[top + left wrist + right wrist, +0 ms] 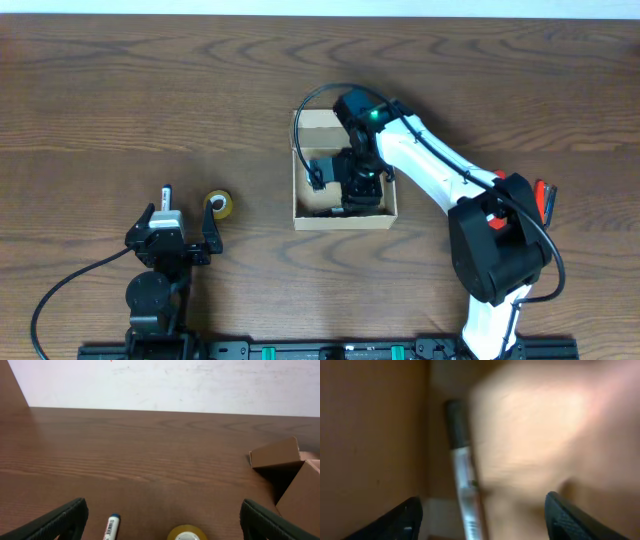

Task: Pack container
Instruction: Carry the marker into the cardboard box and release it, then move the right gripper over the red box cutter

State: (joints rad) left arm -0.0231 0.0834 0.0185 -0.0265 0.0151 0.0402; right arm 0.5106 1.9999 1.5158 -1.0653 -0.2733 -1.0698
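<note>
The tan cardboard container stands open at the table's middle, its flap lid up at the far side. My right gripper is down inside it, open and holding nothing. The right wrist view is blurred: a marker pen with a black cap lies on the box floor between the open fingers, next to the brown box wall. My left gripper is open and empty at the near left. The container's corner and a flap show in the left wrist view.
A blue-capped marker pen and a yellow tape roll lie on the wooden table just ahead of the left gripper. A red object lies at the right, behind the right arm's base.
</note>
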